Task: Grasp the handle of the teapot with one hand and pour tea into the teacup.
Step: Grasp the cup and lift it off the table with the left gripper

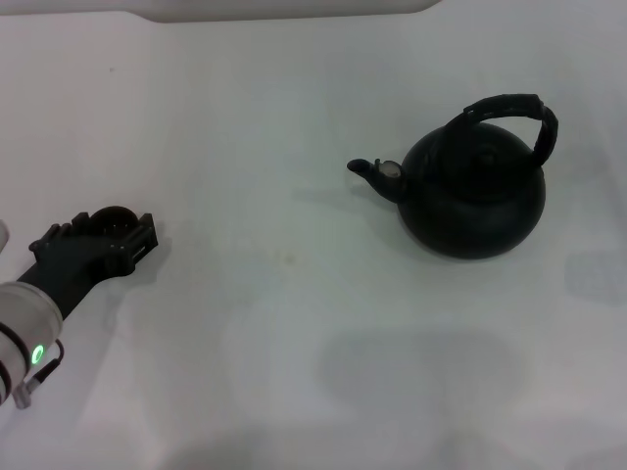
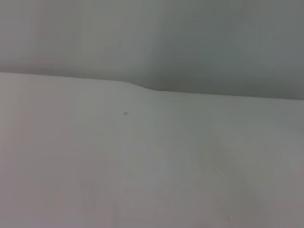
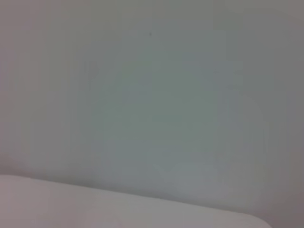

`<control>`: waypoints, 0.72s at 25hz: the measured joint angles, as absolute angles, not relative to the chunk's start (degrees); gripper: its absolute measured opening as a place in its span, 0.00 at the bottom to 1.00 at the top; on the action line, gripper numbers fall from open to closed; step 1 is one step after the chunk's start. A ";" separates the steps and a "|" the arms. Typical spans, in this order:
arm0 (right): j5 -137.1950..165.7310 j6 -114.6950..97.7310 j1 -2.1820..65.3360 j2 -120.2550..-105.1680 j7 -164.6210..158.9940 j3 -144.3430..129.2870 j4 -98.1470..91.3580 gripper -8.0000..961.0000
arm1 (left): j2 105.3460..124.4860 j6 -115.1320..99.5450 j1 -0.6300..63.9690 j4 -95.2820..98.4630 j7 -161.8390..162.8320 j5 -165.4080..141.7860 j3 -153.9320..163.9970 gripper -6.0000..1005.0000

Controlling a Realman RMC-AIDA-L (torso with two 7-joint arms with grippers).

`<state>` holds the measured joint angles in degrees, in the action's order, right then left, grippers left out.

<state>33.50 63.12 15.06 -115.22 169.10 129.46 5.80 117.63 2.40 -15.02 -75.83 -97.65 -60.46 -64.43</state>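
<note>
While the teapot sits upright on the white table at the right and toward the far side, nothing is touching it: its squat black body rests flat on the surface, and its short spout with a pale tip points to the left. The handle, a thick black arched hoop with a ribbed look, stands up over the top of the pot and leans slightly toward the right, free of any grip. Well apart from the pot, at the left and nearer the robot, lies the left gripper, low against the table at the end of a grey forearm that carries a small green light. A small round dark shape shows right at the gripper's far end, between or just behind its black fingers; it may be the teacup, but against the black gripper it cannot be made out for certain, and whether the fingers are closed around it or merely standing beside it cannot be told. The right gripper does not appear in the head view, and the right wrist view shows only a plain pale surface with a lighter band along one edge. The left wrist view likewise shows bare white table meeting a grey background, with no fingers and no objects in it.
</note>
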 joint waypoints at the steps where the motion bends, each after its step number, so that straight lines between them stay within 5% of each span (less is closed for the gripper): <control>1: 33.50 63.12 15.11 -115.22 169.10 129.47 5.80 0.67 | 117.61 2.51 -14.82 -75.56 -97.48 -60.46 -64.42 0.82; 18: 33.48 63.14 14.87 -115.22 169.10 129.65 5.80 0.67 | 117.60 2.46 -14.78 -75.76 -97.38 -60.55 -64.43 0.82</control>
